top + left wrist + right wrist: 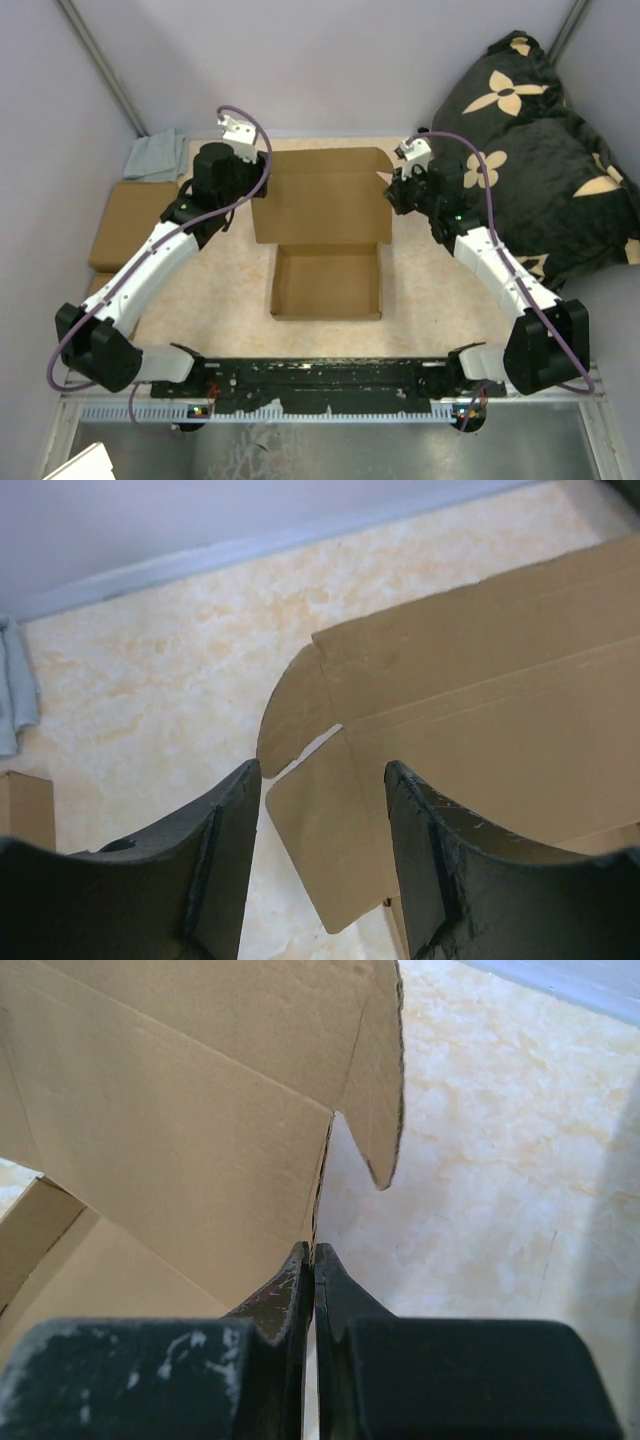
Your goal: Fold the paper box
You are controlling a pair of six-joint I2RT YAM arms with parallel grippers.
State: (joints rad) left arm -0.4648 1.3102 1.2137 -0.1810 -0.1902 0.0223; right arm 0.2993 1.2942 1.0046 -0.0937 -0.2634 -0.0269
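Two white-shelled arms with bulky black joint housings, the left arm [150, 265] and the right arm [495, 265], share a black base rail [330, 378]. A purple cable [50, 365] trails along each. White camera mounts [235, 126] cap the wrists. Close up, the left gripper [322, 772] has matte black, lightly scuffed fingers; the right gripper [313, 1252] carries white scrape marks.

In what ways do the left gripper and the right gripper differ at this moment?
The left gripper is open, its jaws wide apart; the right gripper is shut. The left gripper holds nothing and hovers over the left flap of the paper box; the right gripper pinches the lid's right edge. Both are at the box's far end, by the lid.
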